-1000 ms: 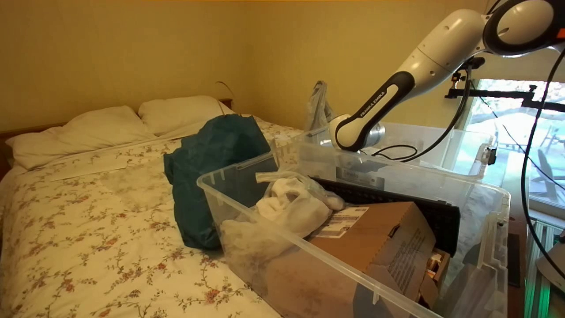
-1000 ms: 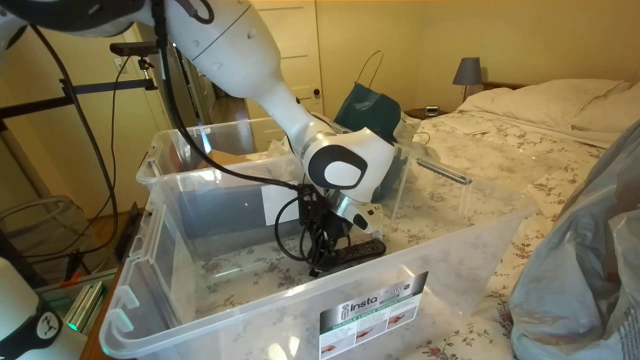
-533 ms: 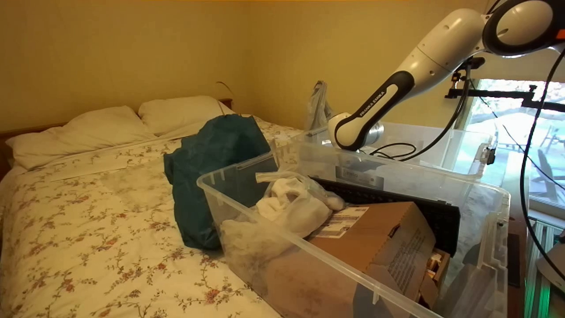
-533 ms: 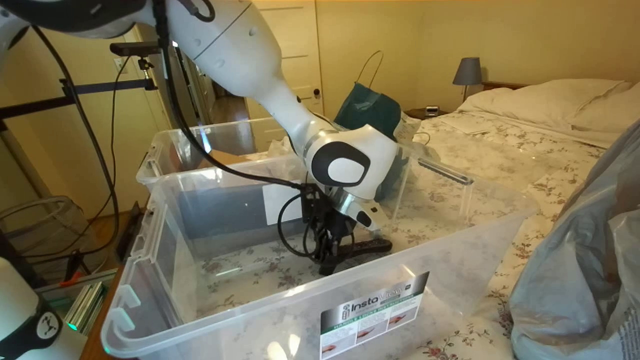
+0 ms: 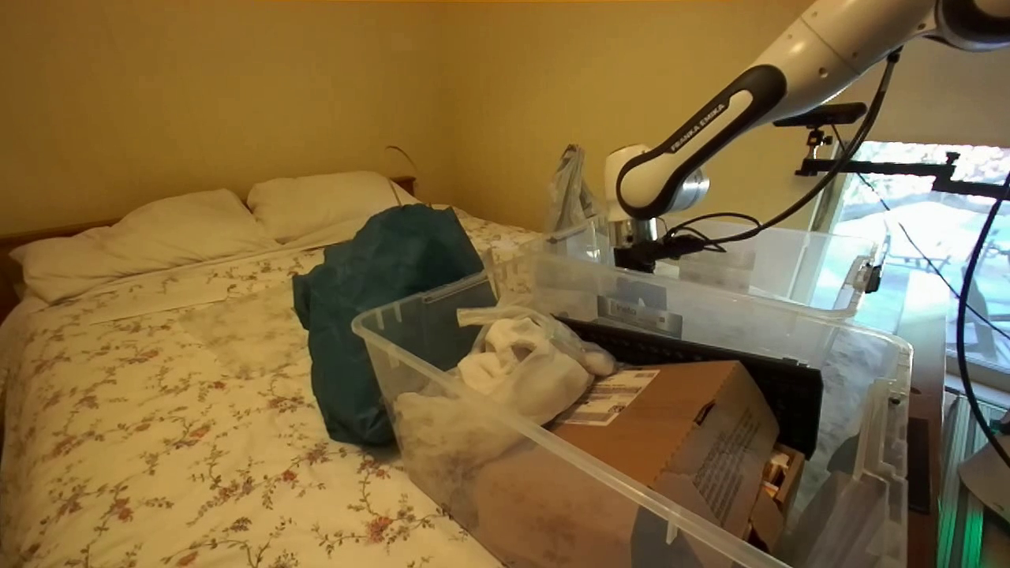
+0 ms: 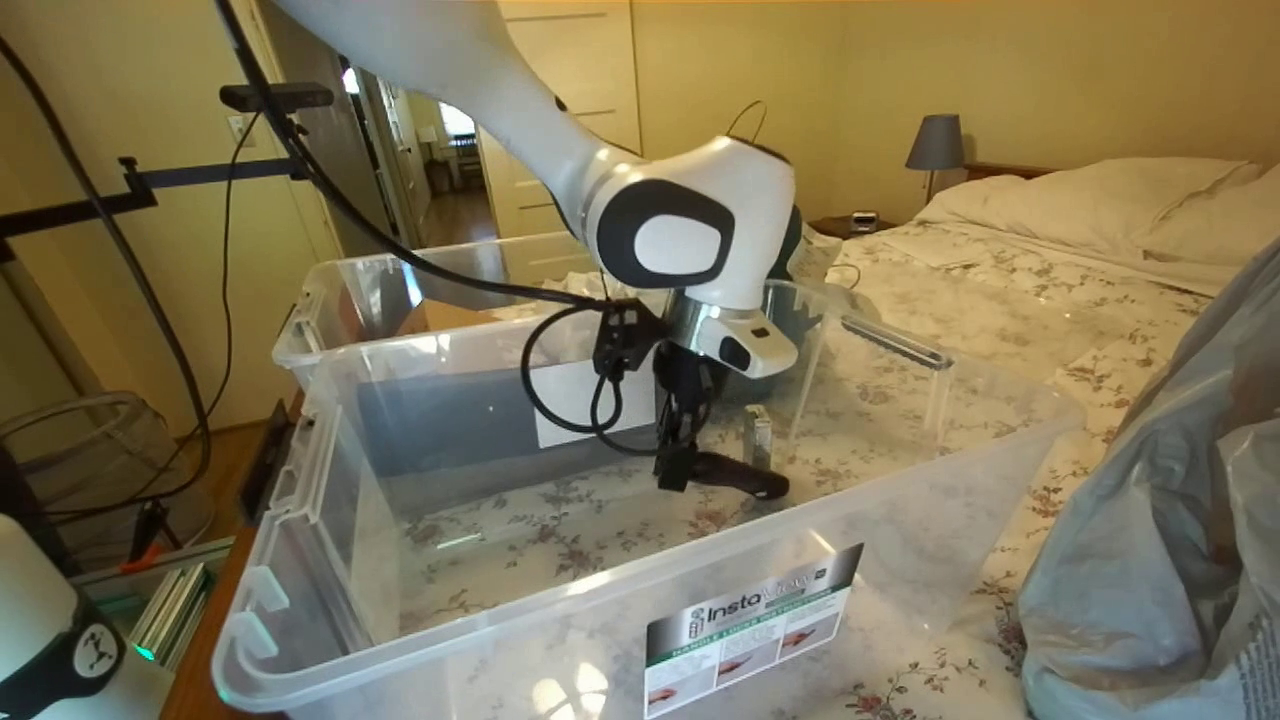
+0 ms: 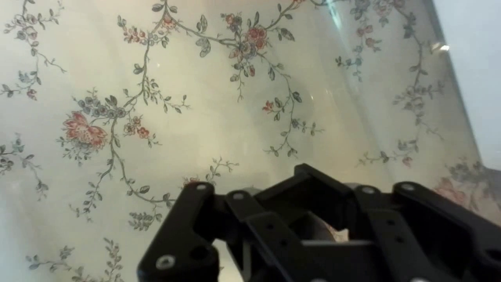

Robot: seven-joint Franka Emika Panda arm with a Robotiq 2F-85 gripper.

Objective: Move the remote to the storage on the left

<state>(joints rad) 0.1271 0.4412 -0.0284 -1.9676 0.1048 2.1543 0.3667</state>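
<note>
One remote (image 6: 742,476) is below the clenched gripper (image 6: 677,472), inside the labelled tub (image 6: 900,540). Grasping is judged still to come; after that, a lift over its wall would be called for (if the cardboard-holding tub (image 5: 868,489) alongside is meant) — otherwise, lowering.

- "InstaView": printed label (image 6: 750,640) on an outer wall of the clear tub (image 6: 500,670).
- "HANDLE LOCKS INSTRUCTIONS": green band (image 6: 752,625) across that label.
- "Insta", remainder unclear: gray label (image 5: 639,317) on the clear tub's opposite wall.
- "FRANKA EMIKA": black trim (image 5: 698,128) of the robot arm (image 5: 805,67), above the clear tub.
</note>
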